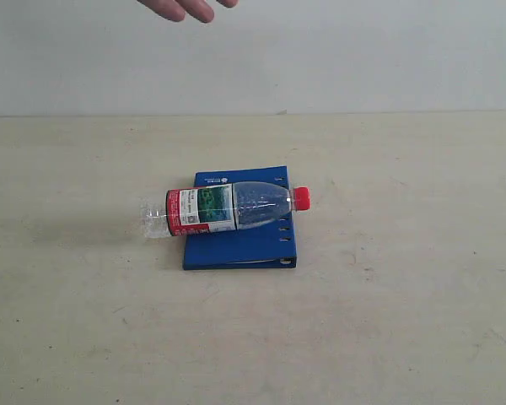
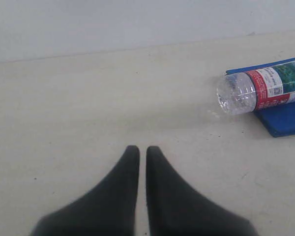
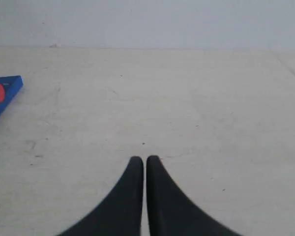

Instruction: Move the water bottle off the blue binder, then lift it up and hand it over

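Shows a pale desk [image 1: 84, 337] in front of a plain light wall. Has the left hand [image 2: 142, 150] clenched on nothing, dark tips almost meeting above bare desk, well apart from the bottle. Catches a person's fingers [image 1: 198, 10] at the top edge of the exterior view, left of centre, far from everything on the desk. Finds the water bottle [image 1: 228, 209] near the middle, lying on its side across the blue binder [image 1: 236, 249], with the clear base hanging past the binder's left edge and the red cap [image 1: 301, 198] poking just beyond the right edge. Shows the binder flat on the desk, with a row of holes [image 1: 283, 228] along its right edge. Has the right hand [image 3: 145, 160] likewise clenched on nothing above bare desk, well apart from the binder.
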`<state>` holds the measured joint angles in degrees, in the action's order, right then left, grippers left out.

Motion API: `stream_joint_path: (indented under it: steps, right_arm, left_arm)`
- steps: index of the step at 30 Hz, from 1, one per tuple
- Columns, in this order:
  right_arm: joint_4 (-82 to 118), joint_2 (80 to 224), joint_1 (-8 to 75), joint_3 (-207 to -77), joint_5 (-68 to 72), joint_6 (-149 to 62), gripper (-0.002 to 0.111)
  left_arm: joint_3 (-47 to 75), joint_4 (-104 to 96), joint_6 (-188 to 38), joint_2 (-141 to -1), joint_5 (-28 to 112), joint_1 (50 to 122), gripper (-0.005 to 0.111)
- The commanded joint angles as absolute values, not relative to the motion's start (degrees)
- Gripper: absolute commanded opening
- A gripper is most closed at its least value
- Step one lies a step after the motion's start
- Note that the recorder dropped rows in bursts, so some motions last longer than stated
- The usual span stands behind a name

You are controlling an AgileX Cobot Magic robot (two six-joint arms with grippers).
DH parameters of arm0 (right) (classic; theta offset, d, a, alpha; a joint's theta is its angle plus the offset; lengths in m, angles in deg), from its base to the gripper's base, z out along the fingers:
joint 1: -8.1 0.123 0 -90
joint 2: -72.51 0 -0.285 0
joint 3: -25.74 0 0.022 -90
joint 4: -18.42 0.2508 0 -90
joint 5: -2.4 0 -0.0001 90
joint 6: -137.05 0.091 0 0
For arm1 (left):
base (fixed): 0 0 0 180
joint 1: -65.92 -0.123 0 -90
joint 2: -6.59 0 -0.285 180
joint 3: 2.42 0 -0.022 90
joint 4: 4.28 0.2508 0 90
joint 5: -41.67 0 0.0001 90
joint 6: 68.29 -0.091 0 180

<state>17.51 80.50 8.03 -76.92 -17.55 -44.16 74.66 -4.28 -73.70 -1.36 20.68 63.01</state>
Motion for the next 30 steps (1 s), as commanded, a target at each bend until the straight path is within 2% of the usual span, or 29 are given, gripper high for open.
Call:
stream_joint_path:
  steps: [1, 10, 18, 24, 30]
  right_arm:
    - [14.48, 80.29, 7.65, -77.04, -15.93, -54.08, 0.0]
    - [15.81, 80.29, 7.65, -77.04, -11.89, -59.79, 0.0]
    - [37.27, 80.29, 7.65, -77.04, -5.4, -41.15, 0.0]
    - [37.63, 80.29, 7.65, -77.04, -4.37, -40.48, 0.0]
    - [37.77, 80.29, 7.65, -77.04, 7.73, -38.97, 0.0]
  left_arm:
    - [74.8, -4.76, -73.89, -1.2, 20.86, 63.33, 0.004]
    - [74.8, -4.76, -73.89, -1.2, 20.86, 63.33, 0.004]
    - [74.8, -4.76, -73.89, -1.2, 20.86, 63.33, 0.004]
    - [74.8, -4.76, -73.89, -1.2, 20.86, 63.33, 0.004]
    - [74.8, -4.76, -73.89, -1.2, 20.86, 63.33, 0.004]
